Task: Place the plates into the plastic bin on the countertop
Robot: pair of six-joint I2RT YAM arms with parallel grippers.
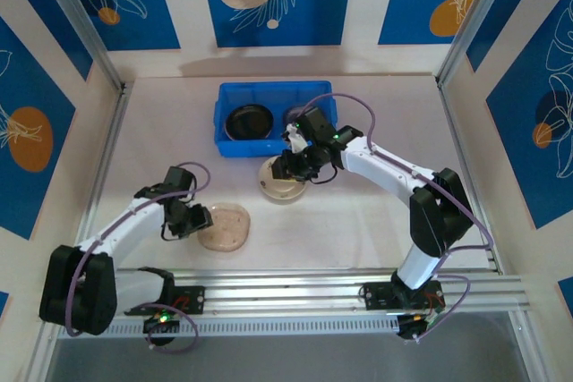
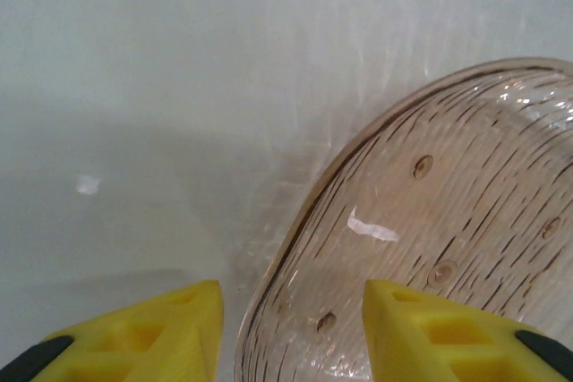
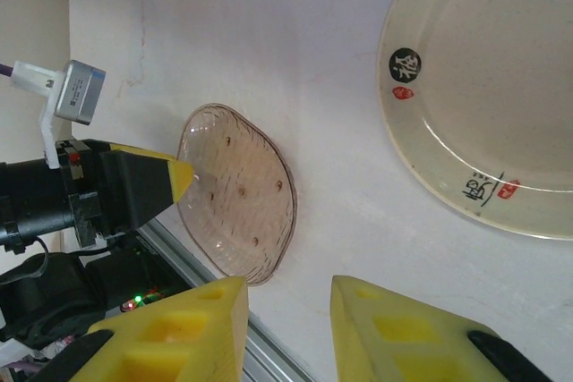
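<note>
Currently: left gripper [image 2: 291, 333] is open, jaws spread to either side of the near rim of the translucent pinkish plate [image 2: 448, 221]. One yellow finger is over the bare countertop [image 2: 179, 87], the other over the plate's ribbed inside. Contact with the rim: cannot tell. The plate lies flat on the countertop in front of the left arm, well apart from the plastic bin [image 1: 235, 148].

Right gripper [image 3: 286, 328] is open, nothing between its fingers. In the top view it hangs over the beige plate [image 1: 279, 192], which rests on the countertop just beside the bin's near wall. The right wrist view shows a black round seal [image 3: 405, 66] on that plate and small red marks around it.

Bin sits toward the back of the countertop, about centre. Inside it:
- a glossy black plate [image 1: 249, 121], flat in the left half
- a darker plate [image 1: 294, 115] in the right half, partly hidden by the right arm, colour unclear
</note>
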